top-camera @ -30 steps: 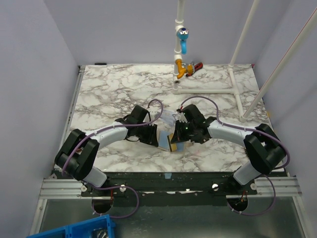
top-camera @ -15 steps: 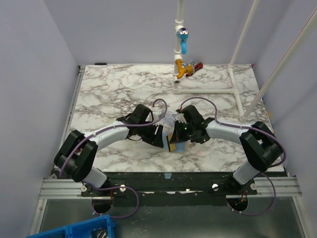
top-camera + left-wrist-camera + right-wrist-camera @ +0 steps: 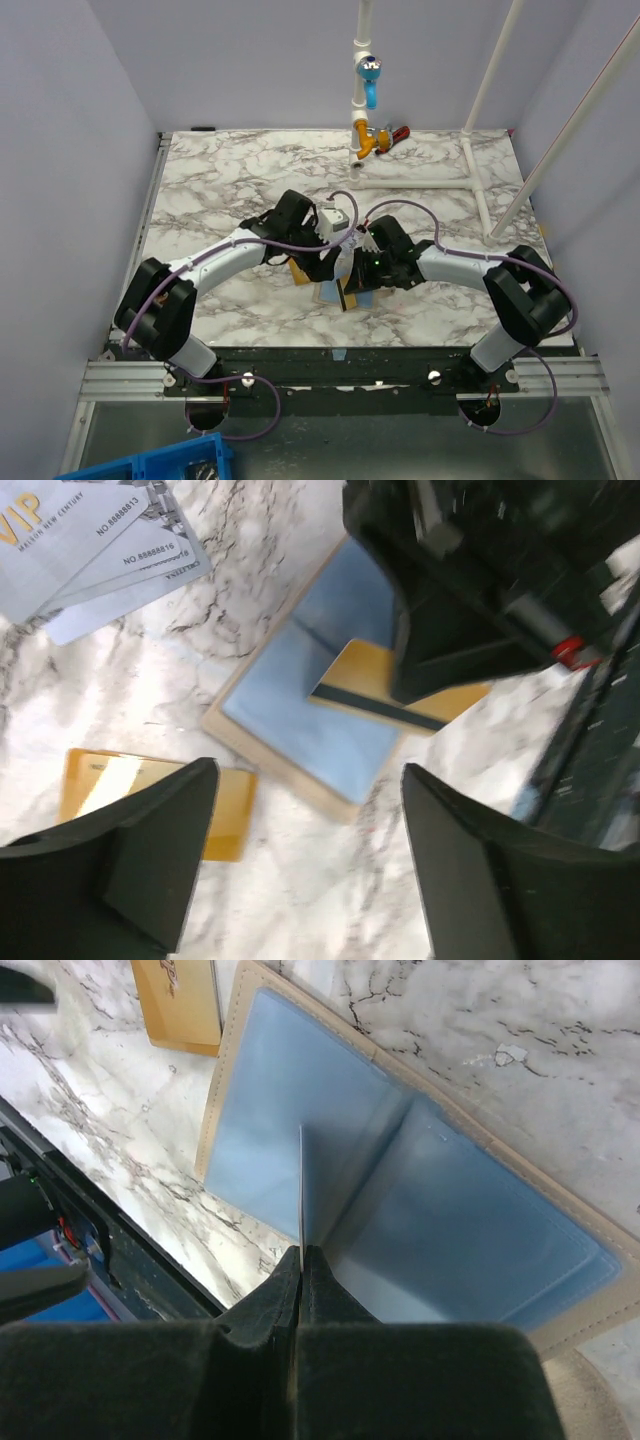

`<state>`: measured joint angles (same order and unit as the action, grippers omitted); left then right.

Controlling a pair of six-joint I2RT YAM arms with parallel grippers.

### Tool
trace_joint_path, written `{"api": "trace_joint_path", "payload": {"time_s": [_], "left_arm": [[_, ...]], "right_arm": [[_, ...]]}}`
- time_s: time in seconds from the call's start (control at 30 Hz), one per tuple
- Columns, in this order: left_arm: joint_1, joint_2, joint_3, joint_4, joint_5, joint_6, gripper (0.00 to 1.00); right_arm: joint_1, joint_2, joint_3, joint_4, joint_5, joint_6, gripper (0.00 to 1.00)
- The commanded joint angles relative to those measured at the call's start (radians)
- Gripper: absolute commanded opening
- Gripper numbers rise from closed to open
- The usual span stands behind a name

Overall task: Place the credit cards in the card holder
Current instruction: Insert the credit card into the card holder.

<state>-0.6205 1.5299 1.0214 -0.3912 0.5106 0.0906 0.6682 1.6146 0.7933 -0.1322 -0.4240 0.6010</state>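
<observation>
gold card (image 3: pixel 362 668) stays with right gripper (image 3: pixel 300 1252); left gripper (image 3: pixel 308 772) opened.

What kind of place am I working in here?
Probably a lab robot cell, not a home: marble-patterned table boxed in by plain pale walls, a white pipe frame standing on it.

The marble-patterned bench (image 3: pixel 220 180) carries the open card holder (image 3: pixel 300 695), lying flat with its light-blue inside up. A gold card (image 3: pixel 110 777) lies flat just beside the holder, not touching it. Overlapping silver cards (image 3: pixel 100 540) lie fanned out near the holder, also apart from it. Well beyond the holder, a white pipe frame (image 3: pixel 420 183) rests along the far edge.
</observation>
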Motion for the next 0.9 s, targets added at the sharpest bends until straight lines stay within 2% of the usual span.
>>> {"api": "trace_joint_path", "payload": {"time_s": [0.0, 0.03, 0.07, 0.13, 0.27, 0.37, 0.53, 0.57, 0.67, 0.73, 0.87], "left_arm": [[-0.032, -0.069, -0.057, -0.002, -0.106, 0.36, 0.89], [-0.034, -0.088, -0.054, -0.022, -0.115, 0.407, 0.97], [-0.034, -0.102, -0.046, -0.051, -0.127, 0.461, 0.99], [-0.034, -0.152, -0.069, -0.071, -0.135, 0.561, 0.98], [-0.063, -0.275, -0.175, -0.095, -0.127, 0.87, 0.99], [-0.069, -0.306, -0.243, -0.053, -0.083, 1.044, 0.98], [-0.104, -0.267, -0.332, 0.145, -0.054, 1.185, 0.99], [-0.11, -0.252, -0.344, 0.174, -0.049, 1.204, 0.97], [-0.127, -0.209, -0.369, 0.253, -0.039, 1.251, 0.8], [-0.136, -0.196, -0.387, 0.299, -0.028, 1.278, 0.74], [-0.145, -0.177, -0.411, 0.279, -0.015, 1.395, 0.71]], "right_arm": [[-0.005, -0.037, -0.003, -0.035, 0.024, 0.004, 0.01], [-0.008, -0.045, -0.005, -0.034, 0.033, 0.014, 0.01], [-0.008, -0.053, -0.006, -0.029, 0.042, 0.023, 0.01], [-0.013, -0.067, -0.014, -0.017, 0.056, 0.046, 0.01], [-0.016, -0.088, -0.042, 0.019, 0.1, 0.096, 0.01], [-0.016, -0.1, -0.061, 0.051, 0.131, 0.137, 0.01], [-0.017, -0.119, -0.081, 0.075, 0.191, 0.177, 0.01], [-0.017, -0.122, -0.084, 0.078, 0.197, 0.18, 0.01], [-0.018, -0.12, -0.089, 0.082, 0.2, 0.181, 0.01], [-0.018, -0.117, -0.096, 0.085, 0.195, 0.182, 0.01], [-0.026, -0.126, -0.114, 0.095, 0.188, 0.181, 0.01]]}}
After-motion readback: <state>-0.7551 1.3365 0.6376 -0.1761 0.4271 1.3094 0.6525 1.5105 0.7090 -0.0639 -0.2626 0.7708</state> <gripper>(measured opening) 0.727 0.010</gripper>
